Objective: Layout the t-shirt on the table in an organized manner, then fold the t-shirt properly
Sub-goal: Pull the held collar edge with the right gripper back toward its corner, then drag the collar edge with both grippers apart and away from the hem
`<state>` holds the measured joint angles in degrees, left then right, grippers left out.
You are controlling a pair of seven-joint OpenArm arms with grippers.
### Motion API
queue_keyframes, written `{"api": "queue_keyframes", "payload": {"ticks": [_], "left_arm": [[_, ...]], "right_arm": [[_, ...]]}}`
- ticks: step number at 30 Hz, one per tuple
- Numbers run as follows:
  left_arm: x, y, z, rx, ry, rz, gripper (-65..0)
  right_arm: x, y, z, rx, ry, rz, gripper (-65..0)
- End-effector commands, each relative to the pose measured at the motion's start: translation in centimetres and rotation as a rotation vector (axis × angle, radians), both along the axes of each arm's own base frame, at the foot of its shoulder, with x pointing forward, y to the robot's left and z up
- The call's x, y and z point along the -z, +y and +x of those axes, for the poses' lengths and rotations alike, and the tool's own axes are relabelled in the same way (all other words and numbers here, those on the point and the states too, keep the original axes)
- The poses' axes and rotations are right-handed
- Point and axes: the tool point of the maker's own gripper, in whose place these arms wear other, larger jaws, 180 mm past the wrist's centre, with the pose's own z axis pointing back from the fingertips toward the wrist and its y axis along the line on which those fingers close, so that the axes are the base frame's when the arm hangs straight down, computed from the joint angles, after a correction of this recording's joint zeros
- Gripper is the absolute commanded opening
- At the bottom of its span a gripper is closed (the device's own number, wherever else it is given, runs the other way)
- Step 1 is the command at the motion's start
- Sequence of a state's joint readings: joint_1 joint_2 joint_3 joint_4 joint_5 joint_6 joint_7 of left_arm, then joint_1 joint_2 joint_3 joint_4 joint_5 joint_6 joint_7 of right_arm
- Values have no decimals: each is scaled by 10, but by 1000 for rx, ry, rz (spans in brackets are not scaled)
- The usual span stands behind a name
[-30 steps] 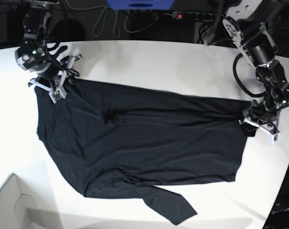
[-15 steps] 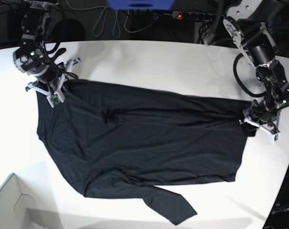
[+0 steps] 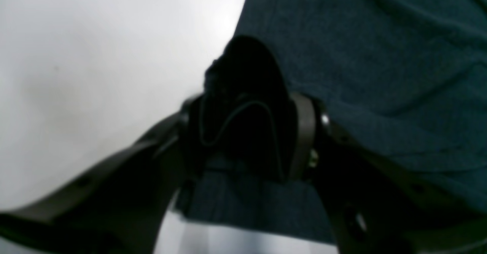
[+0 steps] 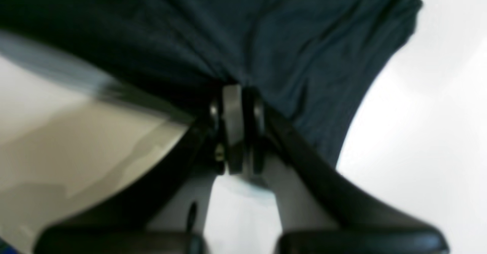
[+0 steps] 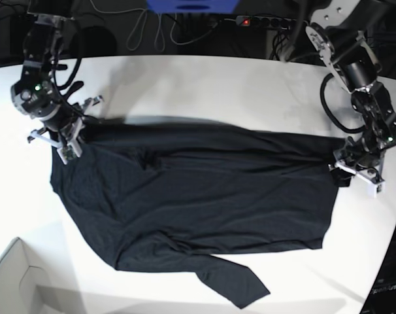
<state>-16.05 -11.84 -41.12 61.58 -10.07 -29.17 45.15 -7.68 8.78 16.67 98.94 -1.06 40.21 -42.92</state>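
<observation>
Both hands are at opposite ends of the black t-shirt (image 5: pixel 191 196) (right hand (image 5: pixel 66 139) pinching, left hand (image 5: pixel 355 167) part open), its long axis stretched between them across the white desk (image 5: pixel 204 85).

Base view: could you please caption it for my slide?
The right arm's fingers pinch one end of the black t-shirt on the white table.

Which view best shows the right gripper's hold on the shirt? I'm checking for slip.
The right wrist view: the right gripper has its jaws pressed together on the t-shirt, with fabric bunching at the tips. The base view shows it small at the shirt's corner; the left wrist view misses it.
</observation>
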Motion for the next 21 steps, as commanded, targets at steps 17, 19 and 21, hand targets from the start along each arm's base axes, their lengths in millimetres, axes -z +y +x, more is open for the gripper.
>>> {"api": "queue_keyframes", "payload": {"ticks": [17,19,21], "left_arm": [[-41,14,29,-29,-171,30,-357],[-44,14,29,-21,-179,36,-356],[-49,14,31,-21,-193,43,-356]], "right_arm": [[9,-28,8,15,32,-29,-426],[8,-30,8,21,31,-30,-373],[8,-30,8,24,30,-29,-329]]}}
